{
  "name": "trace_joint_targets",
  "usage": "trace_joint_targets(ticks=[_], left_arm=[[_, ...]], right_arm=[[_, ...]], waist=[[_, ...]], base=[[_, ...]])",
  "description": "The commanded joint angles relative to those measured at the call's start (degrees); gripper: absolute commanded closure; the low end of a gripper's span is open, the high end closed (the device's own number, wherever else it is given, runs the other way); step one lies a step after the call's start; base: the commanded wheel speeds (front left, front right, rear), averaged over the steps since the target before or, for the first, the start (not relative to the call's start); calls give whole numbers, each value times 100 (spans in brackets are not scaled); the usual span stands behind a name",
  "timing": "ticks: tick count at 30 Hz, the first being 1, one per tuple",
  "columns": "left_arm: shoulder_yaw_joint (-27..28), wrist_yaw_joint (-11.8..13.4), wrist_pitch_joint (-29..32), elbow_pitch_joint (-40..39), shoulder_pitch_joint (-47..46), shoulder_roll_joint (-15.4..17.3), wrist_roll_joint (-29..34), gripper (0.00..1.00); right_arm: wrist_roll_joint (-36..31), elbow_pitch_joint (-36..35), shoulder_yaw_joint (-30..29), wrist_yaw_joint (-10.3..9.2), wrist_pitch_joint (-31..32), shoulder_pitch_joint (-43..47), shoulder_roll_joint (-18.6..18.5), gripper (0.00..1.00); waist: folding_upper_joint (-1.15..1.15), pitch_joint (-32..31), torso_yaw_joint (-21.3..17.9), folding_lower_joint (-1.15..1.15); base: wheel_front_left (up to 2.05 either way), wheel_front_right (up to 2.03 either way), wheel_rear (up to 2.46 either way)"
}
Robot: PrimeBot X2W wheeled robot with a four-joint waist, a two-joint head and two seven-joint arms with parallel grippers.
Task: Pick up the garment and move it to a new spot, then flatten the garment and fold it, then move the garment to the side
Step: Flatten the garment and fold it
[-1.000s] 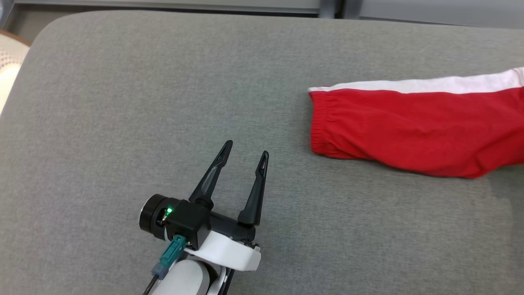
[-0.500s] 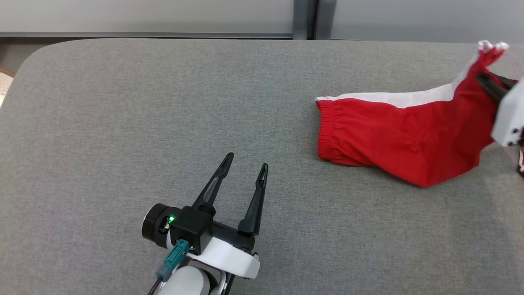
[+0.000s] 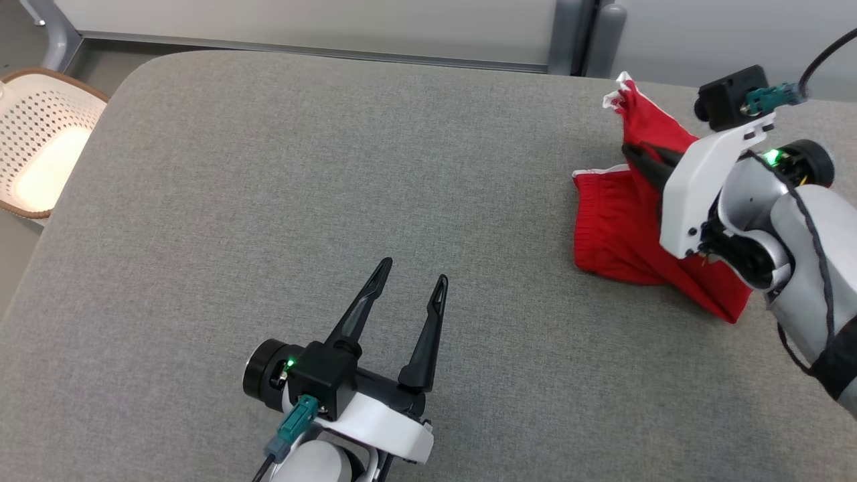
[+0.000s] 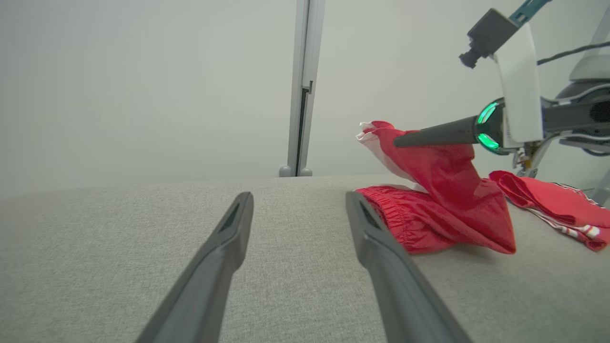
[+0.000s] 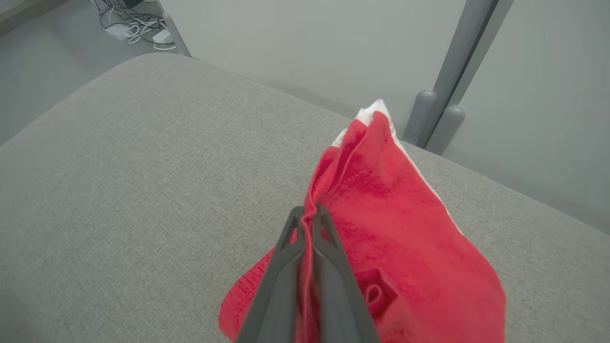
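Garment [image 3: 612,227] end lifted higher than before, cloth bunched; right gripper [image 5: 310,213] clenched on it; left gripper [image 3: 414,270] splayed, empty.

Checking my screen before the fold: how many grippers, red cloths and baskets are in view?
Grippers: 2, left gripper open, right gripper shut.
Red cloths: 2, held garment, second cloth lying nearby.
Baskets: 1, white basket.
Total: 5.

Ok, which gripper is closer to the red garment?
Right. The right gripper has its jaws shut on the red garment, holding one end up; the left gripper is open, apart from it, off to its left.
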Motion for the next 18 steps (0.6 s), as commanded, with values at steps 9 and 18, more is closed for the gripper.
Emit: trace_joint_targets(ticks=[9, 18], left_arm=[[-2, 37, -8, 44, 81, 4, -69, 0], [45, 105, -8, 55, 147, 1, -76, 0]], right_arm=[[219, -163, -4, -3, 325, 562, 390, 0], [-44, -731, -820, -2, -1354, 1075, -35, 0]], waist=[[0, 2, 26, 0], [0, -276, -254, 0]], base=[[0, 0, 0], [0, 0, 0]])
